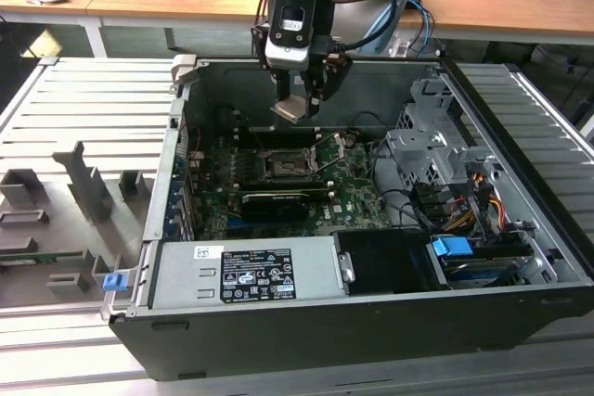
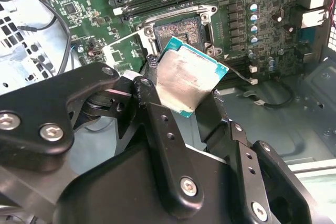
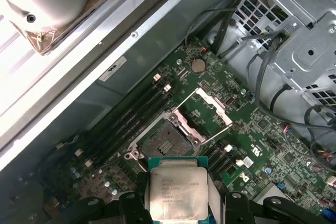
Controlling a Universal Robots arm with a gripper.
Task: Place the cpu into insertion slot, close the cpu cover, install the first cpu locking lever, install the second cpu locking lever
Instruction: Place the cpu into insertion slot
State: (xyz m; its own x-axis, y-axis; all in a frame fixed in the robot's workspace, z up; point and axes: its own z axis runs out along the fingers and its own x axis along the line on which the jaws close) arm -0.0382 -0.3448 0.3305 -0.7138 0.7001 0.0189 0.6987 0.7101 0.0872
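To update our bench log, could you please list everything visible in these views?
computer case: one, dark grey, open, on the grey ribbed table
circuit board: one, green, inside the case
insertion slot: one, dark, silver-rimmed, empty, on the board
cpu cover: one, silver, swung open beside the slot
cpu: one, silver face, teal edge, held above the board
power supply: one, grey, at the case's near wall in the exterior view
gripper: one, black, shut on the cpu
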